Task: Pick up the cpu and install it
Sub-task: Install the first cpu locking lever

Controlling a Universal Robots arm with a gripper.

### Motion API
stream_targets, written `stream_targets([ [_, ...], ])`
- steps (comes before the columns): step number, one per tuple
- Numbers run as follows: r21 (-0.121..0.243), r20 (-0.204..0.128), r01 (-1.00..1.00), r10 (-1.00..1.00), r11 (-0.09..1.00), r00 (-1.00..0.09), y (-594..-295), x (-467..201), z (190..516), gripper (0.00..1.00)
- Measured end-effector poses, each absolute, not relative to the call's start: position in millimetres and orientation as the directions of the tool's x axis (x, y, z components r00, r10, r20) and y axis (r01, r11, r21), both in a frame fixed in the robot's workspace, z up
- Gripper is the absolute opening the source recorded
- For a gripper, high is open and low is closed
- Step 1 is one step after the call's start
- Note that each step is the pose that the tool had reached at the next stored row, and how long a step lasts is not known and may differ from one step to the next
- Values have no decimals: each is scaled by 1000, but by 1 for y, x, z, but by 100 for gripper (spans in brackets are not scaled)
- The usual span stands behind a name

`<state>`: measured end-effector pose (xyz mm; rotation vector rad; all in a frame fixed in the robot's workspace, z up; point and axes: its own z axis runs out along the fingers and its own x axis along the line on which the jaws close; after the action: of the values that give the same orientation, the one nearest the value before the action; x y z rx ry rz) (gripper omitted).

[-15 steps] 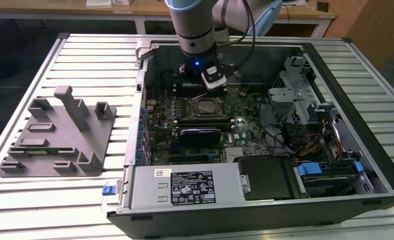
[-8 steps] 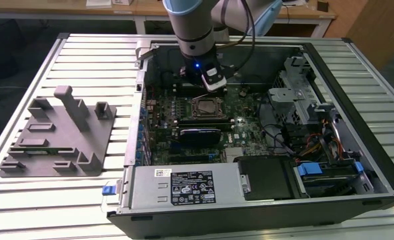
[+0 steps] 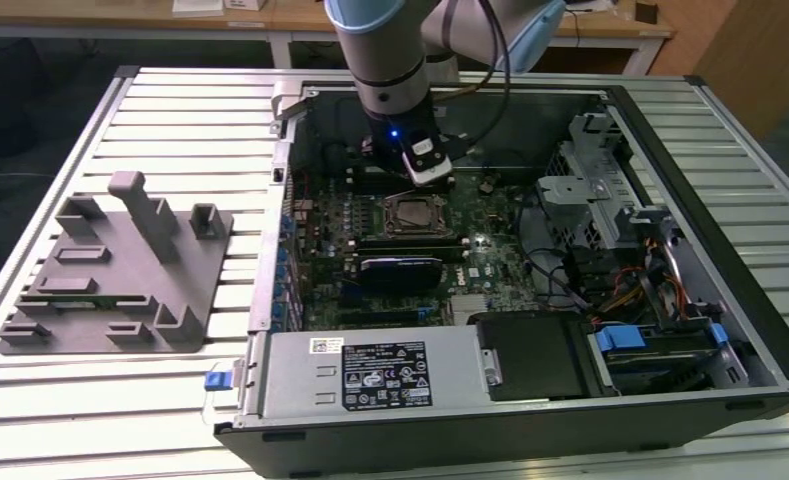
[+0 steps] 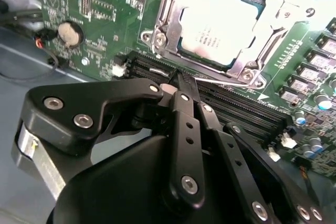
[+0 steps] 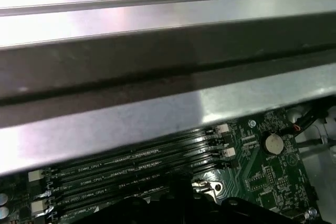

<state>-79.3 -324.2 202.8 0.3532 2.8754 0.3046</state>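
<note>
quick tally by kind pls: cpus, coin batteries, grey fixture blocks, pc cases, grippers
cpu: 1
coin battery: 1
grey fixture block: 1
pc case: 1
gripper: 1
total: 5

The cpu [image 4: 223,24] has a pale silver-white metal top with a dull satin finish and a thin green edge. The socket frame [image 4: 157,32] around it is bare metal, shiny where the light strikes. The motherboard [image 4: 94,9] is green and lightly glossy. The gripper [image 4: 177,81] has matt black links with bright metal screw heads. In the exterior view the table [image 3: 167,110] is ribbed pale metal, and the fixture [image 3: 114,290] looks like matt grey plastic.
</note>
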Motion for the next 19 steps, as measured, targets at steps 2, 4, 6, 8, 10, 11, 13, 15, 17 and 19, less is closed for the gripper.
stream_targets([
  [2,231,-199,241,288,943,-937,-324,-79,202,11],
  [4,231,-199,251,298,940,-934,-324,-79,201,11],
  [6,233,-198,251,299,939,-933,-323,-79,201,11],
  [8,234,-198,251,299,939,-933,-322,-79,200,11],
  [10,235,-198,252,300,939,-933,-321,-79,200,11],
  [11,235,-198,252,300,939,-933,-321,-79,199,11],
  [13,235,-197,252,300,939,-933,-321,-79,199,11],
  [15,235,-197,254,302,938,-933,-320,-79,199,11],
  [17,235,-197,261,309,936,-930,-320,-79,198,11],
  [19,235,-197,271,319,933,-927,-320,-79,197,11],
])
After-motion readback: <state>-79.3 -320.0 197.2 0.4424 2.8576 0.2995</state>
